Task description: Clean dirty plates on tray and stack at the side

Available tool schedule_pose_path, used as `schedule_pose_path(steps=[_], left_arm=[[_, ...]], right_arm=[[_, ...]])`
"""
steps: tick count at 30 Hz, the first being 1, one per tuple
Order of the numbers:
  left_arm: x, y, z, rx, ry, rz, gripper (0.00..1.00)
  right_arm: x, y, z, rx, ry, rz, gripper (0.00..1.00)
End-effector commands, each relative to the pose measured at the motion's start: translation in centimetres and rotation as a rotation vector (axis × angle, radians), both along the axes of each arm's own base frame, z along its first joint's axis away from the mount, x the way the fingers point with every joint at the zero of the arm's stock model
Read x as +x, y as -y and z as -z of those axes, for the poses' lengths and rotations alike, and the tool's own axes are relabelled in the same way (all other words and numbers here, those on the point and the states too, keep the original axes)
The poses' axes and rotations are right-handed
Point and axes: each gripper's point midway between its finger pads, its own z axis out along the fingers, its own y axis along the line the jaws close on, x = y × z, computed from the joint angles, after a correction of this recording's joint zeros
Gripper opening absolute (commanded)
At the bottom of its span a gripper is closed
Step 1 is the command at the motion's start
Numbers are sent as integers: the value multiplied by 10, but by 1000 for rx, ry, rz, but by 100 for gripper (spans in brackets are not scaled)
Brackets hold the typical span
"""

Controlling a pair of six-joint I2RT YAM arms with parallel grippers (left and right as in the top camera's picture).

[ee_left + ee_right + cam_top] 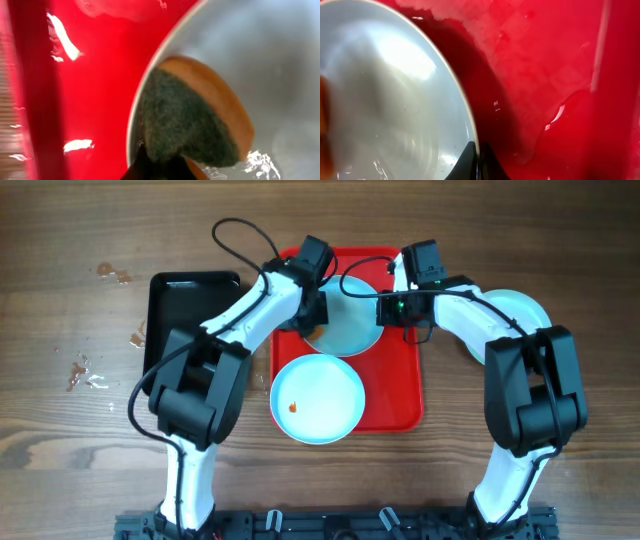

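Observation:
A pale blue plate (350, 315) is tilted over the back of the red tray (400, 405). My right gripper (383, 308) is shut on this plate's right rim (470, 125). My left gripper (312, 320) is shut on a sponge (192, 117), green scouring side and orange side, pressed on the plate's left edge (260, 55). A second plate (318, 400) with an orange-red smear lies flat at the tray's front. A third plate (520, 315) lies on the table right of the tray, partly hidden by my right arm.
A black tray (185, 305) lies left of the red tray. Small stains and scraps (85, 370) mark the wooden table at the far left. The red tray's floor is wet (540, 75).

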Motion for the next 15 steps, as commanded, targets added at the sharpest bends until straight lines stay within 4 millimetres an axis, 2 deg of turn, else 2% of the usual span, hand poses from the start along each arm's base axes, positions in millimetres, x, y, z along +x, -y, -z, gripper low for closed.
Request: schedule_pose_path(steps=[1, 7, 11, 13, 15], left_arm=[[22, -49, -5, 231, 54, -69, 4], [34, -44, -45, 223, 72, -75, 4], [29, -38, -64, 159, 55, -74, 4], [28, -40, -73, 134, 53, -83, 4], [22, -53, -93, 94, 39, -111, 4]], right_arm=[[-11, 10, 25, -55, -64, 12, 4], [-12, 10, 25, -56, -66, 12, 4], [-12, 10, 25, -55, -68, 18, 4], [-11, 11, 20, -58, -56, 20, 4], [-7, 17, 8, -90, -24, 30, 4]])
